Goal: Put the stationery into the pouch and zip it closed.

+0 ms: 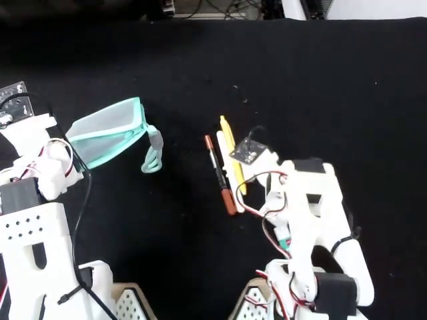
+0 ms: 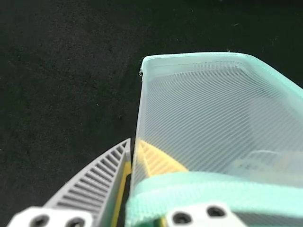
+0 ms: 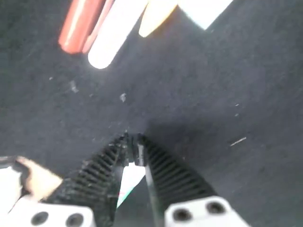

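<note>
The pouch (image 1: 107,137) is pale, see-through mesh with fine diagonal lines, edged in mint green; its strap (image 1: 153,159) is grey-green. The table (image 1: 300,80) is black. The three pens are red (image 1: 229,200), white (image 1: 225,157) and yellow (image 1: 227,132). The left gripper (image 2: 132,144) has one ribbed grey-white finger and one yellow; the right gripper (image 3: 132,141) is ribbed black. The right arm (image 1: 313,193) is white with red wires.

No text, number, label or sign is legible. The mint-green mesh pouch (image 1: 107,133) shows plain fabric. Any print on the red-brown pen (image 1: 220,175) or the small dark circuit board (image 1: 247,152) is too small to read.
</note>
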`<state>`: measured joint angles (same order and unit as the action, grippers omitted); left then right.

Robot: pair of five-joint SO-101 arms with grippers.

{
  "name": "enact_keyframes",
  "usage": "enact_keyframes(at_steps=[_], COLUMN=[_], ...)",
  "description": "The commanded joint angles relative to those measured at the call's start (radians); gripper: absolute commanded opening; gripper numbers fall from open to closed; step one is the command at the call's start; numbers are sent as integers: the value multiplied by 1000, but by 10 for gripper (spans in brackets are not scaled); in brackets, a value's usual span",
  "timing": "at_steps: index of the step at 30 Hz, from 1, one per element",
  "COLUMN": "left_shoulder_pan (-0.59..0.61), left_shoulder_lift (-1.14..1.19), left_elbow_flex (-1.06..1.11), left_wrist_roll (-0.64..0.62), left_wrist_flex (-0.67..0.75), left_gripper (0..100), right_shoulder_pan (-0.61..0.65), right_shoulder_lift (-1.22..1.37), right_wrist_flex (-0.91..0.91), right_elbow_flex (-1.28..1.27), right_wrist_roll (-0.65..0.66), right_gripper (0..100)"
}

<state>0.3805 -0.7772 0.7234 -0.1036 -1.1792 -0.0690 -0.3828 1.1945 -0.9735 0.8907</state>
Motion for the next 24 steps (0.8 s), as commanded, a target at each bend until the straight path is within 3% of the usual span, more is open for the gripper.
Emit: enact_keyframes(at_steps=[1,4,12,20,22,24], left_shoulder_pan=[21,21,21,21,21,21], left_shoulder_lift=[18,15,17,17,17,17], left_elbow_flex=[36,36,36,38,38,38], left_wrist_roll=[-8,-8,-8,-8,-8,-8], left_wrist_flex=[-2,-2,-2,-2,-2,-3], left_gripper=[33,33,33,33,33,33], right_shoulder_pan=[-11,-9,-11,-11,-11,-11], right_shoulder_lift=[-5,-7,1,2,2,-5], right_wrist_flex=[92,140,227,-9,-57,-97], right_elbow_flex=[73,93,48,-119,-130,-130], right_wrist_roll=[0,6,6,-2,-18,-69], right_gripper=[178,305,247,240,175,38])
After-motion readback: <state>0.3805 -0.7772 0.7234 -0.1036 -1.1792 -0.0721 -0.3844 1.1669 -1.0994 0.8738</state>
